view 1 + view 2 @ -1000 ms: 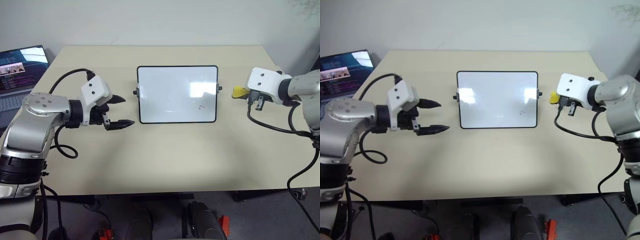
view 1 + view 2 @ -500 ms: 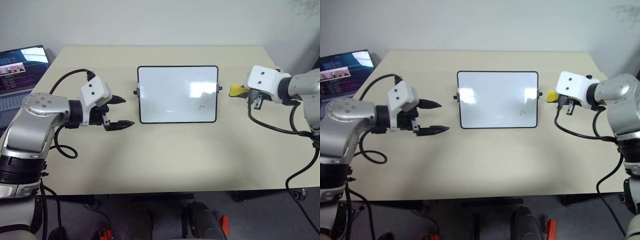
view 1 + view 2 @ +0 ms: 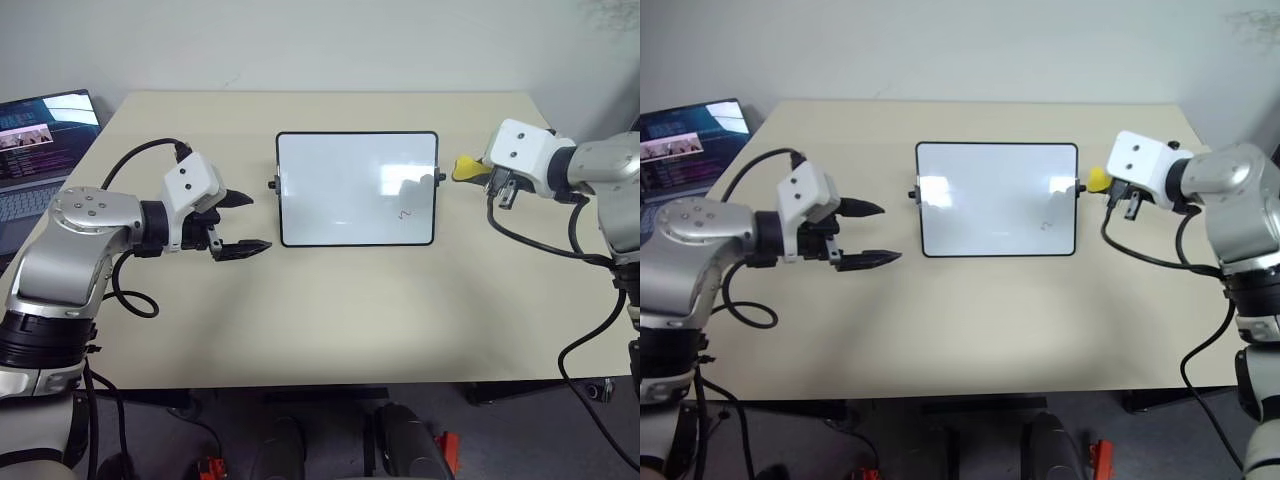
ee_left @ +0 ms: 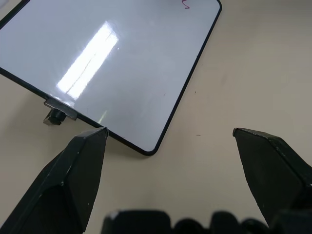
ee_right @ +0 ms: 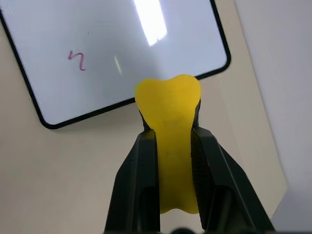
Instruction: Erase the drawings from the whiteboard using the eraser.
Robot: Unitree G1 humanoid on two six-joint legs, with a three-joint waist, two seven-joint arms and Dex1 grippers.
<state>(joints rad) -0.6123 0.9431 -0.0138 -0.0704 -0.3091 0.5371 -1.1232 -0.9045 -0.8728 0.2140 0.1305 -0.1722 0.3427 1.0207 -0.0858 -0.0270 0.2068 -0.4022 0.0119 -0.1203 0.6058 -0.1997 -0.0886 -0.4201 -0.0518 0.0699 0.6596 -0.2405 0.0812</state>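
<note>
The whiteboard (image 3: 356,187) lies flat at the middle of the table, black-framed with small side knobs. One small red squiggle, the drawings (image 3: 404,213), sits near its front right corner and shows too as the drawings (image 5: 77,60). My right gripper (image 5: 170,131) is shut on the yellow eraser (image 5: 169,126), held just off the board's right edge by the knob; the eraser (image 3: 465,168) pokes out left of the white wrist. My left gripper (image 3: 245,222) hangs open beside the board's left edge, nothing between its fingers (image 4: 80,161).
A laptop (image 3: 40,140) with its screen lit stands at the table's far left edge. Black cables loop from both wrists over the tabletop (image 3: 330,310). A wall runs behind the table.
The right gripper has crept a little leftward with the eraser, closer to the board's right edge. The left arm has stayed still.
</note>
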